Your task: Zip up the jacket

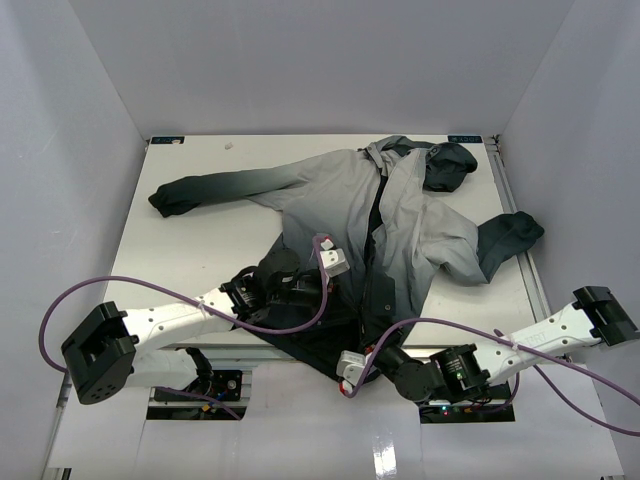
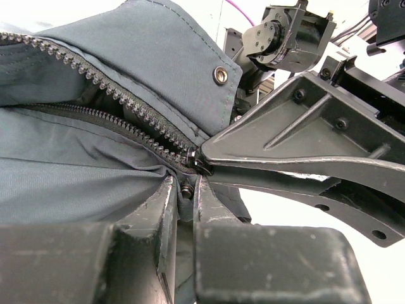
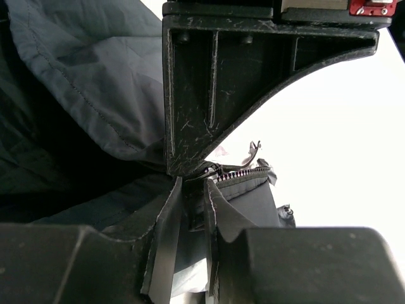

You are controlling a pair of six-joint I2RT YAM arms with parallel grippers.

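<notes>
Open jacket [image 1: 400,210] on table [image 1: 180,250], hem at near edge. L gripper [image 2: 185,190] pinches fabric at zipper [image 2: 126,105] base; R gripper [image 3: 193,190] is closing on hem alongside.

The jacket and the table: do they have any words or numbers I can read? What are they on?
No text can be read in any view.
Too small to read: the blue sticker at the far left corner of the table, and another at the far right corner.
No letters can be made out on the metal snap on the jacket.
No readable marking shows on the red part at the top of the right wrist view.
</notes>
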